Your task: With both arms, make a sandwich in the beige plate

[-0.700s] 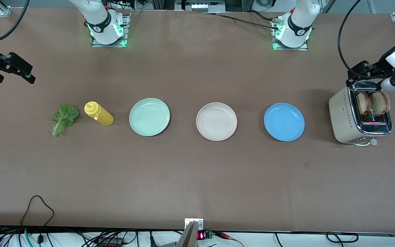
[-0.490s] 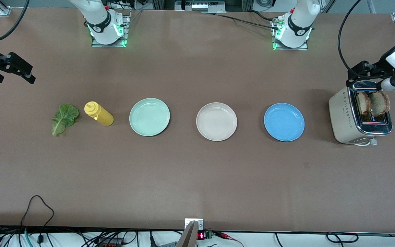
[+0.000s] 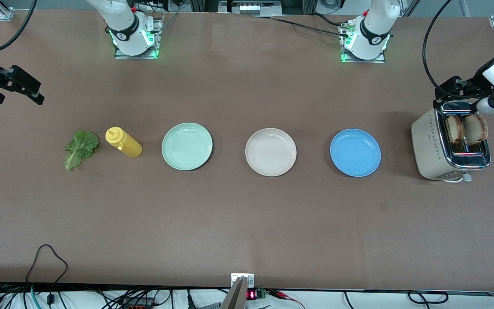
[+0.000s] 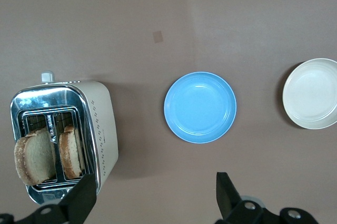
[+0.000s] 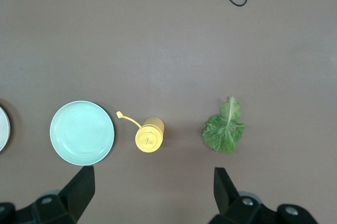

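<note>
Sandwich parts lie apart on the brown table (image 3: 247, 223); nothing is on the beige plate (image 3: 271, 152) yet. Going along the front view from the right arm's end of the table: the right gripper (image 3: 15, 86) hangs in the air over the bare table at that end, its two fingers spread wide and holding nothing; the right wrist view shows both fingers (image 5: 79, 190) far apart. Next comes the lettuce leaf (image 3: 79, 149), flat on the table. Just beside it, toward the middle, is a yellow squeeze bottle (image 3: 124, 143). After it stands the mint-green plate (image 3: 187, 146), then the beige plate at the middle of the row, then the blue plate (image 3: 355, 152). The three plates are in one line, well apart from each other, and each is bare.

At the left arm's end stands a beige toaster (image 3: 433, 146) with a shiny metal top. Two bread slices (image 3: 465, 128) stand upright in its slots and stick out above them. The left gripper (image 3: 455, 88) is in the air just over the toaster's edge that is farther from the front camera. Its fingers (image 4: 84, 195) are wide apart too, and they touch neither slice.
</note>
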Action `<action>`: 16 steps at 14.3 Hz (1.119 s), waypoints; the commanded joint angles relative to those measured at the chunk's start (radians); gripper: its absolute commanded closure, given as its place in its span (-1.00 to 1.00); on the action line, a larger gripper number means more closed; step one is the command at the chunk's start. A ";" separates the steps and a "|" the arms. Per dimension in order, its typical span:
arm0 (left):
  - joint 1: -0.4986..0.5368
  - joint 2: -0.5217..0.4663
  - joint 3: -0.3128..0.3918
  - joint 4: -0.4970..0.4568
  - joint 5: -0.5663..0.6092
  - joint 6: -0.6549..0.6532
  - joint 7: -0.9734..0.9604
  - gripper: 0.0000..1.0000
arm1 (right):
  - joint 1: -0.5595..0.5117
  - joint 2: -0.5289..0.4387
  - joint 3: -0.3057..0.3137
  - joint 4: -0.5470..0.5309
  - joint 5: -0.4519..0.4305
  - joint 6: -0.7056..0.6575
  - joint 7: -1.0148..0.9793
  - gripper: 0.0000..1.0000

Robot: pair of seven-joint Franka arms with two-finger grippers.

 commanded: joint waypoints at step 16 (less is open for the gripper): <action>0.002 0.019 0.002 0.037 0.018 -0.072 0.005 -1.00 | 0.003 -0.018 0.002 -0.016 0.007 0.010 0.013 -1.00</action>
